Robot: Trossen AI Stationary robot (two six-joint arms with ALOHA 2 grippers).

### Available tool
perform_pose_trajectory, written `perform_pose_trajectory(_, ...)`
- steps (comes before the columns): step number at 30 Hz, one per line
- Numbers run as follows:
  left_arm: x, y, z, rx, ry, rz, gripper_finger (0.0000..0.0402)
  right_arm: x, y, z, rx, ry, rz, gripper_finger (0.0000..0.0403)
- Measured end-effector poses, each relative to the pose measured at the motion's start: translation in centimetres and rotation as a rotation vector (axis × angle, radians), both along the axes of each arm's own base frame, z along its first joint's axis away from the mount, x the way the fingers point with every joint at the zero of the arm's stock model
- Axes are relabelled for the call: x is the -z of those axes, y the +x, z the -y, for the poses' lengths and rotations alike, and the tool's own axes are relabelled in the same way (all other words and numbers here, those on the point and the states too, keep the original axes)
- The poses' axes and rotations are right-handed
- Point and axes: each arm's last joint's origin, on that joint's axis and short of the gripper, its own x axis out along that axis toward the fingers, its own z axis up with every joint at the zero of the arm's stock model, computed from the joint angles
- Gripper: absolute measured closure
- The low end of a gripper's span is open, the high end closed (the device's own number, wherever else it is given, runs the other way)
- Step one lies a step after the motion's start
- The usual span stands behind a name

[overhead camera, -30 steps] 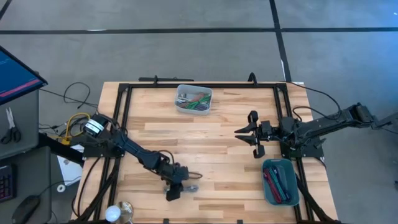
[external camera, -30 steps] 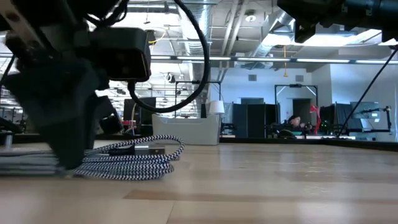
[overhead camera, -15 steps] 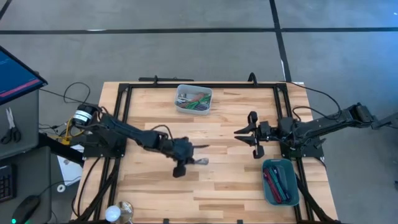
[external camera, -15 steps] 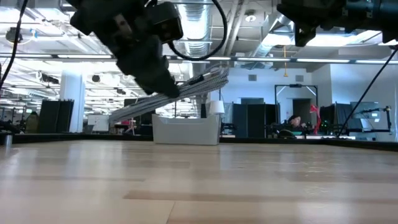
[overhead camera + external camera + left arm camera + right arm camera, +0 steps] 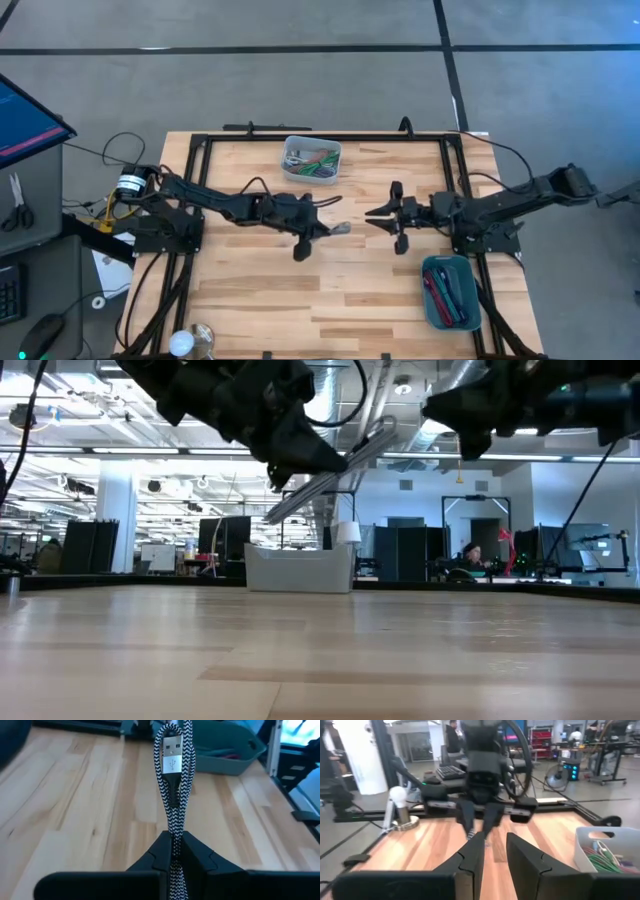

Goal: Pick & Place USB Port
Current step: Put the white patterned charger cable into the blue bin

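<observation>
A black-and-white braided USB cable (image 5: 173,795), folded into a tight bundle with a silver USB plug (image 5: 172,751) at its free end, is held by my left gripper (image 5: 322,228) above the middle of the table. In the low view the bundle (image 5: 335,468) juts out slanting upward from the gripper, clear of the wood. My right gripper (image 5: 384,214) is open, hovering a short way to the right of the cable and pointing at it. In the right wrist view my open fingers (image 5: 470,862) face the left gripper (image 5: 477,827). My left gripper pinches the folded cable bundle between its two fingers, several strands together, at a point below the plug (image 5: 174,842). The fingers cross the bundle. The bundle is lifted clear of the table and sticks out past the fingertips toward the table's right, plug end farthest out.
A white bin of cables (image 5: 312,160) sits at the far edge centre. A teal bin with pens (image 5: 448,290) stands near the right edge, also in the left wrist view (image 5: 220,757). A bulb on a stand (image 5: 185,343) is at the near left corner. Bare wood lies below both grippers.
My left gripper has risen from the table's near edge with the cable and swung toward the far side and right, to the table's middle. The cable, first lying coiled on the wood, is now lifted clear. My right gripper has moved a little toward the left.
</observation>
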Motion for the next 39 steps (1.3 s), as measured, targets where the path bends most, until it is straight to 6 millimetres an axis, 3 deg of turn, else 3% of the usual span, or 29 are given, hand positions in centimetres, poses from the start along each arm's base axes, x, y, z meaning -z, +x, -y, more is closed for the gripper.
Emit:
perform_pose_trajectory(13, -0.1, 0.1, -0.7, -0.023, 0.002, 0.016, 0.0381, 0.8, 6.2, 0.2, 0.043, 0.031, -0.121, 0.0328)
perform_pose_trajectory(17, 0.0, 0.1, -0.7, -0.022, 0.002, 0.007, 0.0382, 1.0, 7.3, 0.2, 0.045, 0.028, -0.152, 0.0328)
perform_pose_trajectory(22, 0.1, 0.0, -0.7, -0.008, 0.027, -0.007, 0.0382, 1.3, 7.2, 0.5, 0.057, 0.019, -0.253, 0.0328)
perform_pose_trajectory(31, -0.6, -0.3, -1.5, -0.044, 0.062, 0.008, 0.0382, -0.9, 5.2, 0.0, 0.034, 0.048, -0.276, 0.0323)
perform_pose_trajectory(39, -3.0, -2.0, -2.4, -0.076, 0.061, 0.068, 0.0382, -0.4, 5.3, -0.8, 0.003, 0.031, -0.296, 0.0267)
